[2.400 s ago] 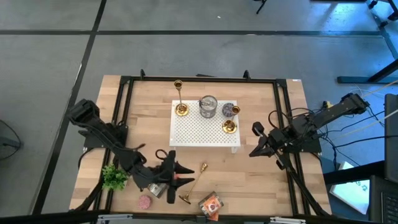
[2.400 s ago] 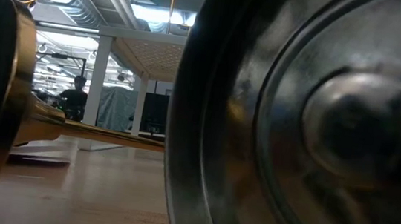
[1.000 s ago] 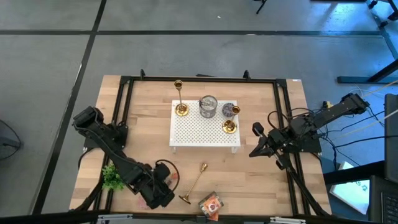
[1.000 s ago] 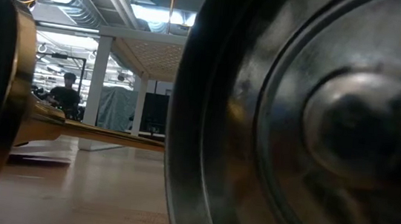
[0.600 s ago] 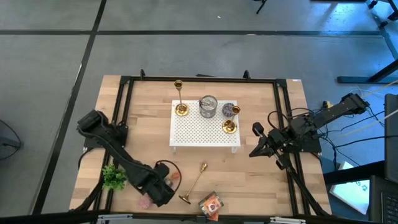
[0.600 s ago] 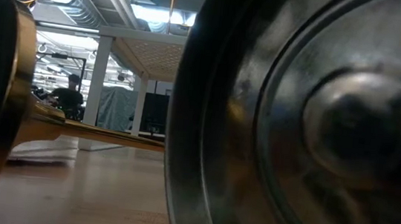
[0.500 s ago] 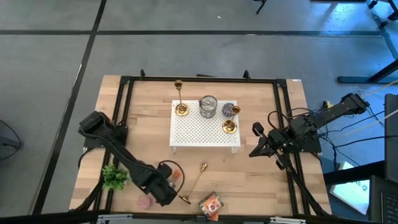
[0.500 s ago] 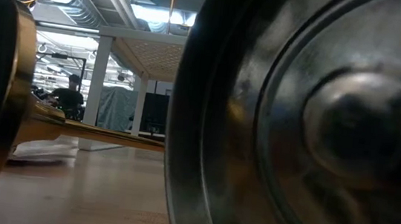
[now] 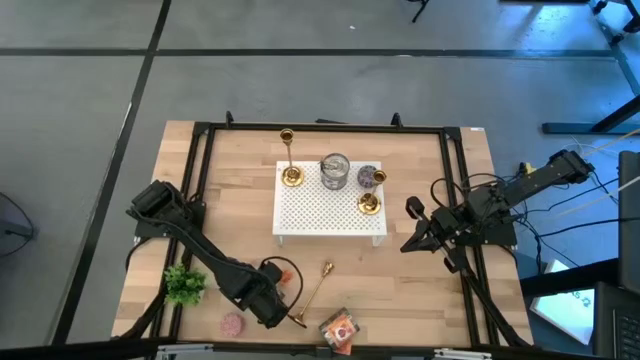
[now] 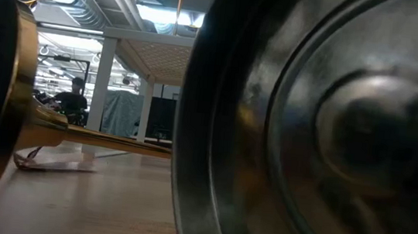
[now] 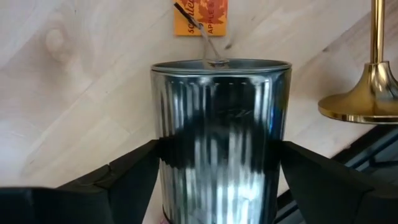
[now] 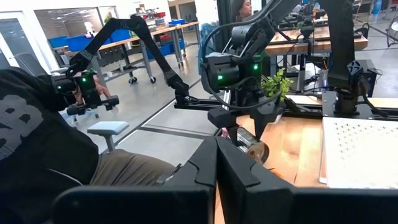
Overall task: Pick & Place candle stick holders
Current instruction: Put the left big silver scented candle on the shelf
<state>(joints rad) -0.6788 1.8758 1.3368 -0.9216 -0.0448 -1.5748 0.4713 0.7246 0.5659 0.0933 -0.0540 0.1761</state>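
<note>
- Candle stick holder on its side (image 9: 313, 294): lies on the bench (image 9: 420, 290) near the front edge, base toward the front and cup toward the white perforated board (image 9: 330, 215). Its base also shows in the left wrist view (image 11: 364, 102).
- Two more candle stick holders stand upright on the board: a tall one (image 9: 289, 160) at its rear left corner and a short one (image 9: 369, 203) near its right edge.
- Left pincer (image 9: 272, 305): sits low over the front of the bench, just beside the fallen holder's base, open over a ribbed silver tin (image 11: 221, 140); the fingers (image 11: 121, 171) are at both sides of the tin.
- Right pincer (image 9: 415, 240): waits at the right side of the bench, well apart from the holders; the fingers (image 12: 242, 171) appear closed together.
- Risk: the item under the left pincer is a tin, not a holder. Judged from this, the holder cannot be grasped until the pincer moves over to it.
- Risk: the tin lies and the pincer hangs close to the fallen holder's base; a sideways move is likely to knock it and make it roll.
- Surroundings: an orange packet (image 9: 341, 328) lies just beside the holder's base, a small pink candle (image 9: 233, 324) and a green plant sprig (image 9: 184, 285) lie to the left.
- On the board, a glass jar (image 9: 334, 171) and a small purple candle (image 9: 370, 177) stand between the upright holders, narrowing the free placement area.
</note>
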